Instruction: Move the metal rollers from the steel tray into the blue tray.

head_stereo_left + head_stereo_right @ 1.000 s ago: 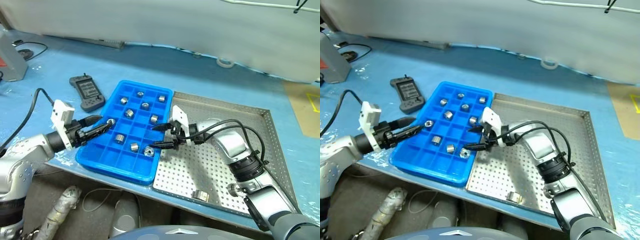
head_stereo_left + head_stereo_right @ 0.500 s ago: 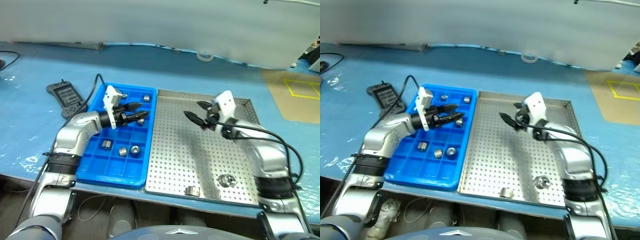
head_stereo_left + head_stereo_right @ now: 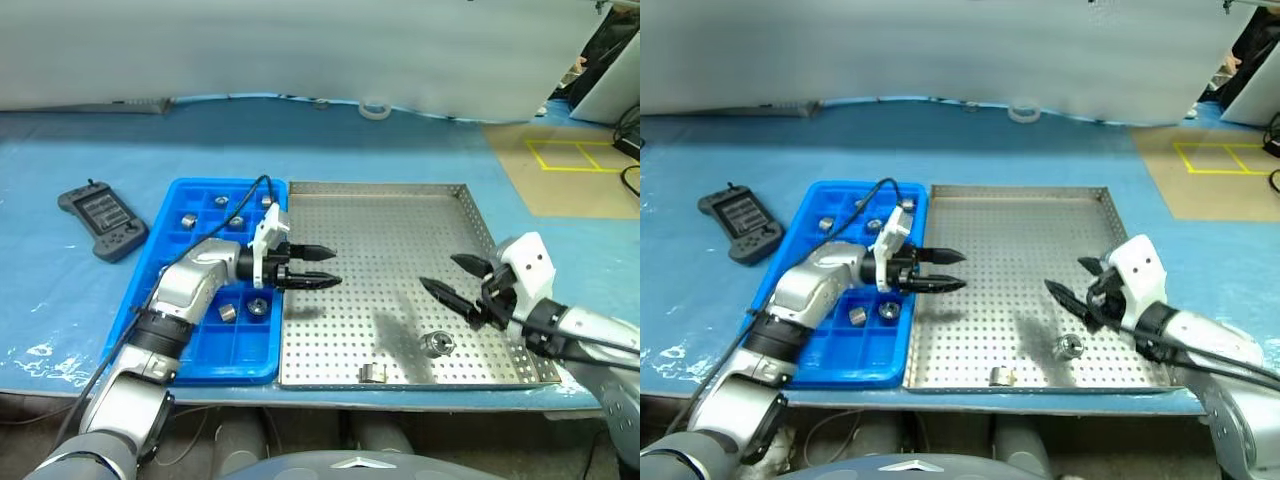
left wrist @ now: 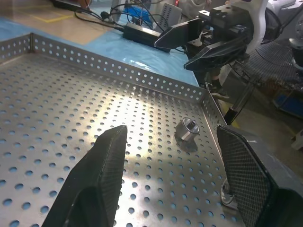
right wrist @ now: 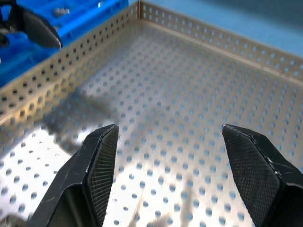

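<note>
**Two rollers left on the steel tray, both hands empty above it**

The large square silver steel tray (image 3: pixel 380 215), perforated and with a low raised rim, serves as the landmark. Two small shiny hollow metal rollers are on its floor: one upright near its front right corner (image 3: pixel 434 344), one on its side against its front rim (image 3: pixel 372 375). More rollers sit in compartments of the bright blue gridded plastic tray (image 3: pixel 150 300), which lies flush against the steel tray's left rim.

The left hand (image 3: pixel 322 267) reaches in over that left rim, fingers parted and holding nothing. The right hand (image 3: pixel 455 278) hovers just above the upright roller, fingers spread wide, also empty.

These rollers look hard, dense for their size and slick, so likely to roll or squirt out of a loose pinch. Gripping across the curved wall of the upright one seems safest. The one at the front rim probably leaves room for a finger only on its inner side.

The tray's middle is bare and gives free travel; the two rims between the trays must be lifted over. A dark grey handheld controller (image 3: pixel 103 220) lies on the blue desk (image 3: pixel 300 130) beyond the blue tray, out of the way.
</note>
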Tool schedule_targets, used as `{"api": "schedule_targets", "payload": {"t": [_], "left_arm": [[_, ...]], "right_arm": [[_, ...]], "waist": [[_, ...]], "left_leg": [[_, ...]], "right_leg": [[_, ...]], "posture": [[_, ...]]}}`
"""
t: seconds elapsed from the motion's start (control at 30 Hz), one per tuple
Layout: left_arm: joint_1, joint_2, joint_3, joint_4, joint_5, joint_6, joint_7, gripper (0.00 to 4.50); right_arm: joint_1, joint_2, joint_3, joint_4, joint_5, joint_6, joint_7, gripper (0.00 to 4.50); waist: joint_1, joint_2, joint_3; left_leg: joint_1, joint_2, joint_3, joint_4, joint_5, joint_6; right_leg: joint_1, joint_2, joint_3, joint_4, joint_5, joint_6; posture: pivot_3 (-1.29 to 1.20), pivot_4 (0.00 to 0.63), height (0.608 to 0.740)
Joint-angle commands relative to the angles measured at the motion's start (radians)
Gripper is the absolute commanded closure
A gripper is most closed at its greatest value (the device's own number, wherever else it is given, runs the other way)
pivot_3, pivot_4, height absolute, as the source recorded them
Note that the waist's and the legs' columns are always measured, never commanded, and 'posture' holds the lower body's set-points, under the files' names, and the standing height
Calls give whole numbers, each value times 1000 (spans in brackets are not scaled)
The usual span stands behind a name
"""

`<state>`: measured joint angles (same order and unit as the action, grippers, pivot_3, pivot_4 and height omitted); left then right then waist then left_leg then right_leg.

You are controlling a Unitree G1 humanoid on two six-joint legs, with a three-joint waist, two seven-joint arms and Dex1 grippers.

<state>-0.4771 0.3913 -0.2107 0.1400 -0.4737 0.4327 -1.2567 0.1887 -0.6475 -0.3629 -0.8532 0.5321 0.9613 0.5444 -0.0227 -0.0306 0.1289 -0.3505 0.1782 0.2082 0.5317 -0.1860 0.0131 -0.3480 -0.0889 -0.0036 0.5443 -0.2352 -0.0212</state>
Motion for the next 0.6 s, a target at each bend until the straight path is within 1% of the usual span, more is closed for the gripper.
{"api": "schedule_targets", "payload": {"t": [0.03,0.1,0.17,0.27,0.37,0.47,0.6], "left_arm": [[46,31,-4,-87,12,-8,-2,1359],[62,37,-9,-105,18,-6,2,1359],[63,32,-24,-111,28,-15,-2,1359],[13,-15,-27,-77,32,-17,21,1359],[-15,-59,-25,-47,42,-20,46,1359],[-8,-80,-41,-44,53,-33,44,1359],[-2,-86,-38,-49,54,-27,47,1359]], "right_arm": [[55,2,35,-76,-32,-38,-38,865],[90,-8,51,-74,-53,-62,-39,865],[112,-10,30,-52,-49,-77,-27,865],[172,-56,10,-3,-62,-107,28,865],[258,-64,24,44,-90,-163,58,865],[293,-47,70,102,-141,-228,47,865],[285,-8,108,155,-172,-265,17,865]], "waist": [[-9,0,0],[-10,0,0],[-9,1,0],[-7,1,0],[-6,1,0],[-19,1,-1],[-34,2,-2]], "left_leg": [[0,0,0,0,0,0],[-1,0,0,-1,-1,1],[-1,-1,0,0,-1,2],[0,-5,0,0,-3,5],[-1,-8,0,0,-5,8],[-3,-7,1,0,-6,9],[-8,-6,1,1,-5,9]], "right_leg": [[-1,0,0,0,0,0],[0,0,0,-2,0,0],[-1,0,0,-4,0,0],[-1,-3,2,-7,0,0],[-1,-5,4,-8,0,0],[0,-4,4,-8,-1,1],[-4,-4,3,-7,-1,1]], "posture": [[-432,150,740],[-424,150,740],[-418,150,740],[-425,150,740],[-433,150,740],[-438,150,740],[-437,150,740]]}}
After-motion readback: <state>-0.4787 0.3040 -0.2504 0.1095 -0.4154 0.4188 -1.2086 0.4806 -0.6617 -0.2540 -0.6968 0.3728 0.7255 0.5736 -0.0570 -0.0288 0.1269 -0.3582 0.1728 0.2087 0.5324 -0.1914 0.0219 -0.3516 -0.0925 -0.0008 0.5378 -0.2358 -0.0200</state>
